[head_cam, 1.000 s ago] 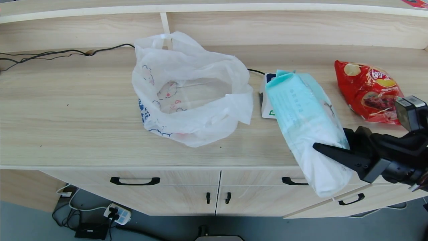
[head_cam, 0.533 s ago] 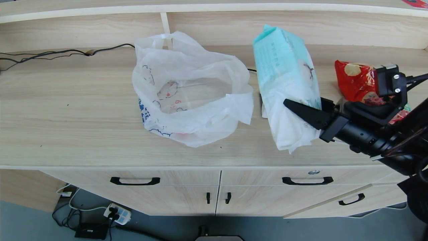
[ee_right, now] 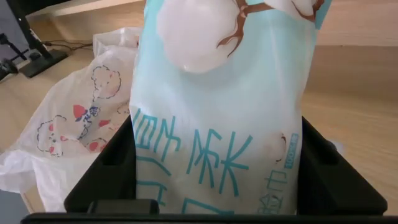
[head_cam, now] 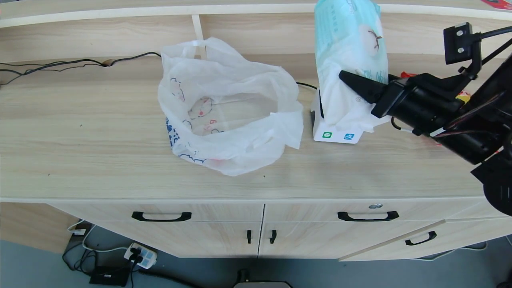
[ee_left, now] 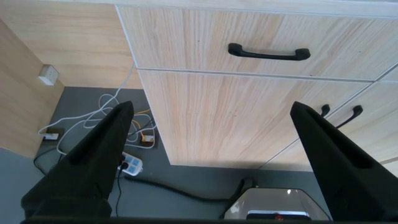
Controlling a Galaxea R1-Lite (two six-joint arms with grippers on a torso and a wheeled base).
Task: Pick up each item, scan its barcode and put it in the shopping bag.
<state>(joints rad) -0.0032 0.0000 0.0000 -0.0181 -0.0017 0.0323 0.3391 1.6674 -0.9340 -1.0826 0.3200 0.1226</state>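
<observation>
Firmly pinched in the right end effector point(head_cam: 358, 88), the tissue pack point(head_cam: 348, 40) stands upright, long axis vertical, over the scanner point(head_cam: 338, 135); the left end effector point(ee_left: 211, 149) hangs spread.

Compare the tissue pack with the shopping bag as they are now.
The tissue pack is held upright in the right tool; the shopping bag lies slumped on the counter. The tissue pack is teal and white, plump and full; the shopping bag is thin, white and translucent, with its mouth open. Both are soft plastic with printed pictures.
</observation>
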